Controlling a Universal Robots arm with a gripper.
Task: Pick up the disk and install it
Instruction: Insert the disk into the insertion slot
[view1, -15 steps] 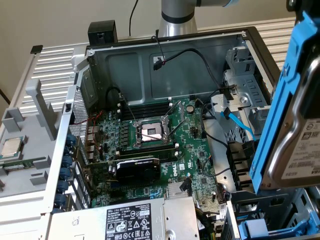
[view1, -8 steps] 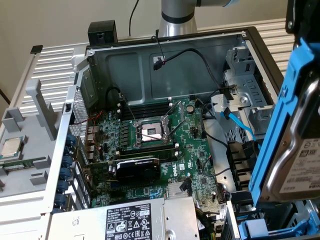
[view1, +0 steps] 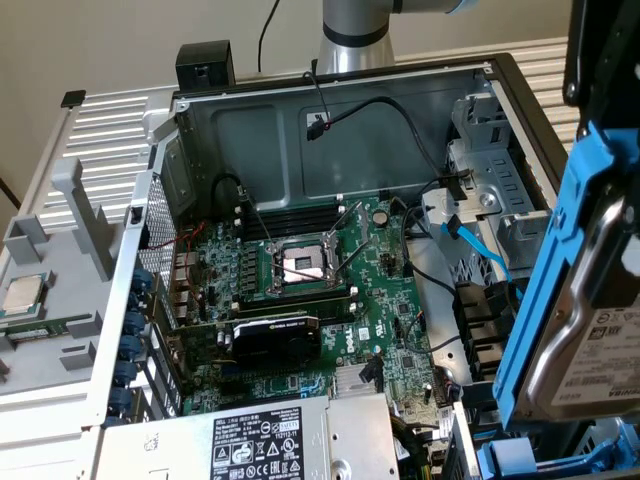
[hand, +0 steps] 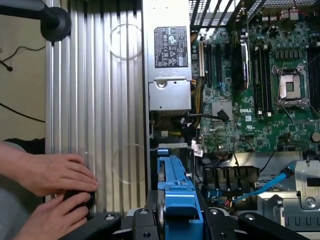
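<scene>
The disk (view1: 585, 350) is a silver-grey drive with a white label, clipped in a blue carrier frame (view1: 560, 250). It hangs tilted on edge at the exterior view's right, above the open computer case's (view1: 340, 140) right side. My gripper (view1: 600, 70) grips it from above and is shut on it. In the wrist view the blue carrier (hand: 175, 185) sits between my black fingers (hand: 142, 220), over the case's edge beside the drive bay area (hand: 230, 180).
Inside the case lie the motherboard (view1: 390, 330), an open CPU socket (view1: 300, 265), a graphics card (view1: 275, 335), the power supply (view1: 260, 445), a metal drive cage (view1: 490, 190) and a blue cable (view1: 480, 245). A CPU chip (view1: 25, 295) rests outside. A person's hands (hand: 55, 175) rest on the ribbed table.
</scene>
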